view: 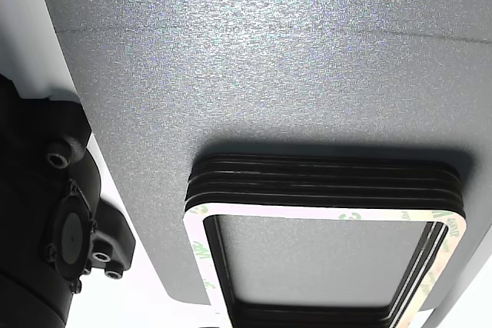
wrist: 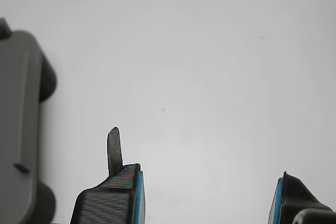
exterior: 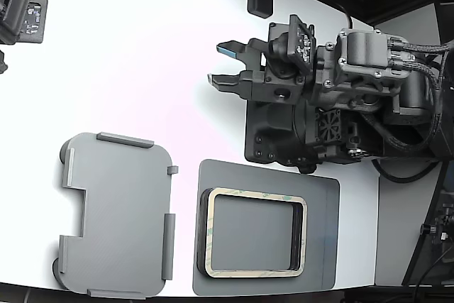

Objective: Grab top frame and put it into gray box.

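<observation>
Pincer (exterior: pixel 225 64) gapes empty; cream, green-smudged top frame (exterior: pixel 256 233) caps the black stack.

The arm (exterior: pixel 355 97) lies low and roughly level over the surface (exterior: pixel 142 47), reaching in from the exterior view's right with its wrist turned toward that view's left. The tool (exterior: pixel 227 65) at its end is spread wide, holding nothing. In the wrist view the tool (wrist: pixel 207 198) shows two dark fingers (wrist: pixel 113 200) with blue pads, well apart, only bare surface between them. A thin metal blade stands out beyond one finger.
</observation>
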Controlling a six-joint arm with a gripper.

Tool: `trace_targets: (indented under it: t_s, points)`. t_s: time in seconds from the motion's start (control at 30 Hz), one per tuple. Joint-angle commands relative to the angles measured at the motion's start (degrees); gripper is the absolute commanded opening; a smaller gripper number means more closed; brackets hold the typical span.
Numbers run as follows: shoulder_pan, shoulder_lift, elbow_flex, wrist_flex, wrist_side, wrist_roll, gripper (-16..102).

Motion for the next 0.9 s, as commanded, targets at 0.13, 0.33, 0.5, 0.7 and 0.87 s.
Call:
trace_targets:
  t_s: [0.13, 0.33, 0.5, 0.7, 0.87]
  points:
    - [-0.7, 1.3, -1.2, -0.4, 0.1, 0.0, 100]
    - [-0.7, 1.3, -1.2, -0.4, 0.1, 0.0, 100]
    - [-0.7, 1.3, -1.2, -0.4, 0.1, 0.0, 100]
    - [-0.7, 1.3, -1.2, -0.4, 0.2, 0.2, 100]
    - [-0.6, -4.1, -8.3, -1.8, -2.3, -2.9, 99]
